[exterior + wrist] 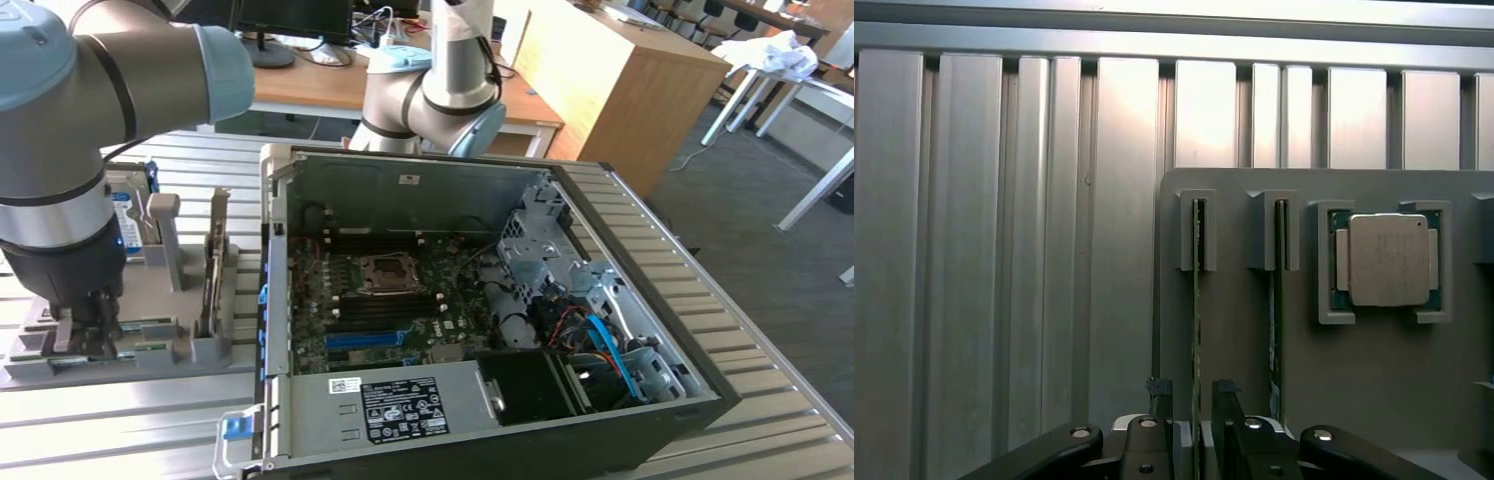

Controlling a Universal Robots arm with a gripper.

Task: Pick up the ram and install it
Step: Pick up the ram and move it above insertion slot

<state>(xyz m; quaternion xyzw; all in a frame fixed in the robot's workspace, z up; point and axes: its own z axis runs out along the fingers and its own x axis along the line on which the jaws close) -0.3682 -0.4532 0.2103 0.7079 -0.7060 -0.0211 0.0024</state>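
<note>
In the exterior view, the open computer case point(641, 300) is lying on its side well apart from the gripper point(83, 335). It is showing a motherboard point(400, 310) with a bare processor socket point(387, 272) and a labelled power supply point(400, 405). A grey fixture point(187, 350) is sitting just beside the case, and the gripper is hanging low over the fixture's end farthest from the case, with a blue-labelled hard drive point(131, 205) standing in the fixture just behind the arm point(67, 150). All of this is resting on a table point(107, 430) of ribbed aluminium slats. Beyond the arm, a desk point(307, 90) and a wooden cabinet point(627, 90) are filling the room over a grey floor. In the wrist view, the fixture point(1234, 350) is carrying the ram point(1197, 290) on edge in the slot directly under the gripper point(1192, 395). A second stick point(1276, 300) is sitting in the neighbouring slot, and a square silver processor point(1387, 258) is lying in a cornered pocket farther out from the fingers, all on the slatted table point(1004, 250). The gripper is standing open, its two fingers point(1159, 395) straddling the ram with a narrow gap showing on each side. The ram is running out from between the fingertips to the slot block ahead of them.
</note>
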